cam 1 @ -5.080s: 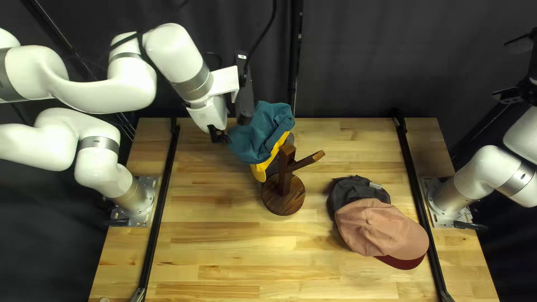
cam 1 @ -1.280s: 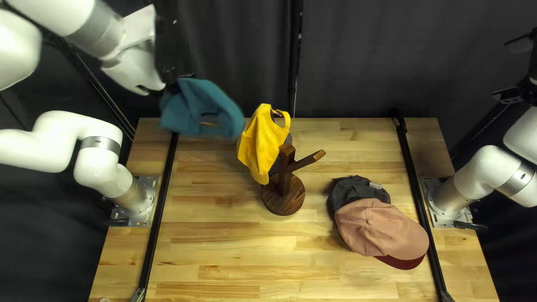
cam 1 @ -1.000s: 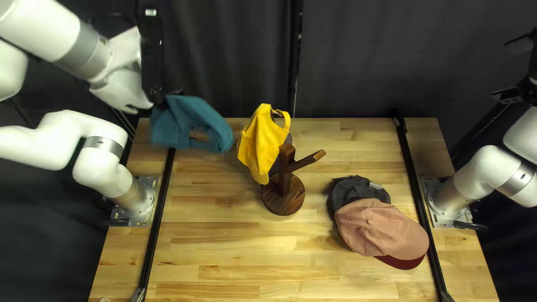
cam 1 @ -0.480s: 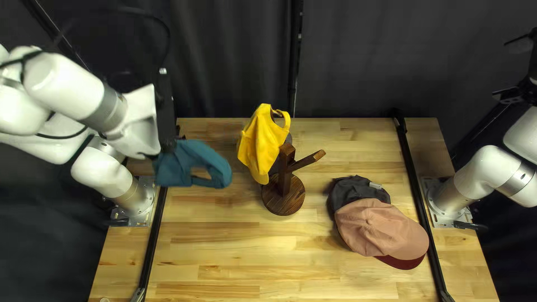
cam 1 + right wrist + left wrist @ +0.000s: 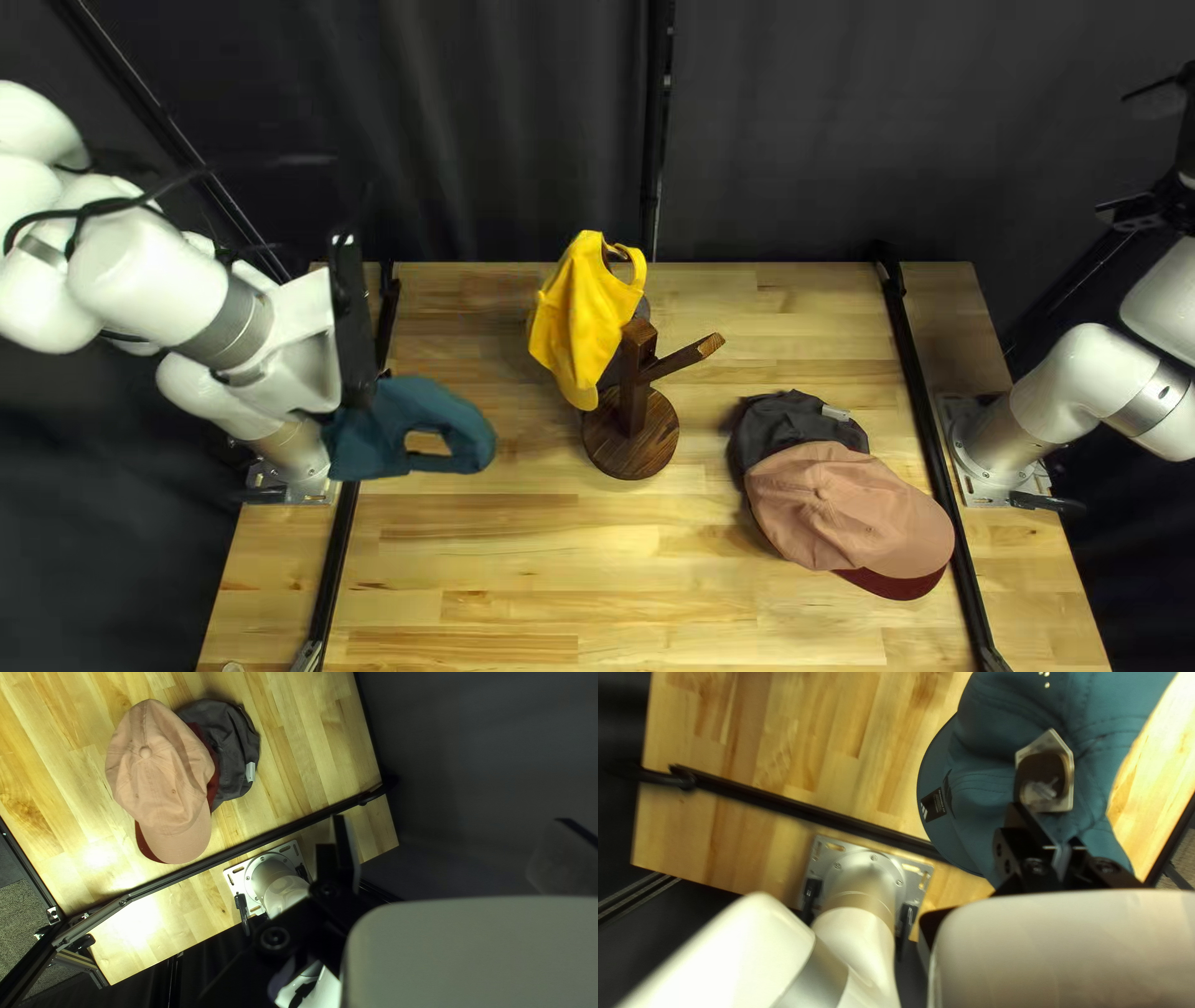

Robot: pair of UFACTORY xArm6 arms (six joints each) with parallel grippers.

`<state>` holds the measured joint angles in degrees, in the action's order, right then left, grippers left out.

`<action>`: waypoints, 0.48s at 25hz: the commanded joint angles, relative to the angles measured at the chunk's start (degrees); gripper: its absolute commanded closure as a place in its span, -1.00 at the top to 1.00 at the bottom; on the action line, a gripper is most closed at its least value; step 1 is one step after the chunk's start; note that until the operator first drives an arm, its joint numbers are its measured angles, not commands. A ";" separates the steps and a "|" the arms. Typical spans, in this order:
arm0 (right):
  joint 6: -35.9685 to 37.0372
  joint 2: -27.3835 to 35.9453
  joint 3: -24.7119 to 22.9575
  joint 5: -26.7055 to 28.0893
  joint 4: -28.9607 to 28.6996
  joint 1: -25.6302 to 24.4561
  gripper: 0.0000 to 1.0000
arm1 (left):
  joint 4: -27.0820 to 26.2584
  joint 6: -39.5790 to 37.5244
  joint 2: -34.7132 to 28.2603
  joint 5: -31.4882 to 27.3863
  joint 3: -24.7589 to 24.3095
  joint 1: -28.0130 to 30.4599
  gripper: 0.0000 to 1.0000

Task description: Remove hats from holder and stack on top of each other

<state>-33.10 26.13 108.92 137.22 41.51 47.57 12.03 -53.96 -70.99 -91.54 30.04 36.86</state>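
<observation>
Your left claw (image 5: 359,403) is clamped on the teal hat (image 5: 411,439) by its edge, low at the left of the top left view. There the hat hangs across the black rail (image 5: 338,551) along the left side of the table (image 5: 560,579). The yellow hat (image 5: 579,313) is draped on the wooden holder (image 5: 635,411) at the centre of that view (over its upper peg). At the lower right the pink hat (image 5: 845,509) lies partly on top of the grey hat (image 5: 784,425). Your right claw (image 5: 448,844) stands wide open, well apart from that pair.
</observation>
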 commanded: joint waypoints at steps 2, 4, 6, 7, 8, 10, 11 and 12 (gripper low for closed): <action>0.00 0.00 0.00 0.00 0.00 0.00 1.00 | 0.04 -6.17 -4.03 0.66 -4.19 4.28 1.00; 0.00 0.00 0.00 0.00 0.00 0.00 1.00 | -0.13 -5.60 -4.28 0.81 -4.12 3.52 1.00; 0.00 0.00 0.00 0.00 0.00 0.00 1.00 | -0.48 -3.18 -3.45 1.09 -2.99 1.25 1.00; 0.00 0.00 0.00 0.00 0.00 0.00 1.00 | -0.72 -1.27 -2.79 1.21 -2.13 -0.44 1.00; 0.00 0.00 0.00 0.00 0.00 0.00 1.00 | -1.03 1.14 -1.90 1.31 -0.98 -2.58 1.00; 0.00 0.00 0.00 0.00 0.00 0.00 1.00 | -1.61 6.17 0.18 1.25 1.65 -6.88 1.00; 0.00 0.00 0.00 0.00 0.00 0.00 1.00 | -1.92 8.69 1.21 1.15 3.01 -9.07 1.00; 0.00 0.00 0.00 0.00 0.00 0.00 1.00 | -2.41 13.38 3.09 0.89 5.53 -13.05 1.00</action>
<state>-33.10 26.13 108.92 137.22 41.51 47.57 10.89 -49.28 -71.52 -90.37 30.58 31.08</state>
